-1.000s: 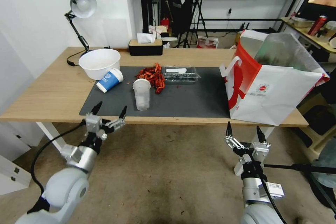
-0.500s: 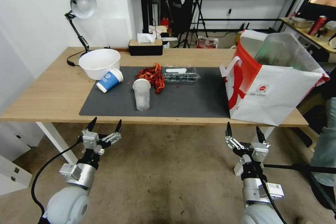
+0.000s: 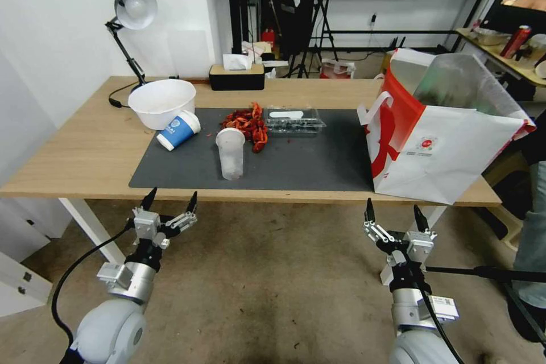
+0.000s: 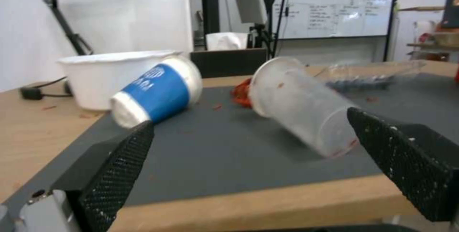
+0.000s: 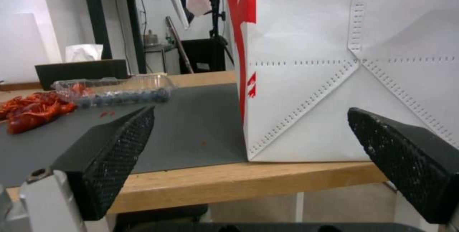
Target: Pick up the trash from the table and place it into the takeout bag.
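Trash lies on the dark mat [image 3: 296, 162] of the surface [image 3: 85, 148]: frosted cup [image 3: 230, 153], blue-and-white cup [image 3: 178, 130] on its side; white bowl [image 3: 161, 102] sits just off the mat. You hold left claw [image 3: 169, 201] and right claw [image 3: 394, 216] wide open, empty, in front of the front edge. Takeout bag [image 3: 449, 153] stands open at the right, ready to receive it.
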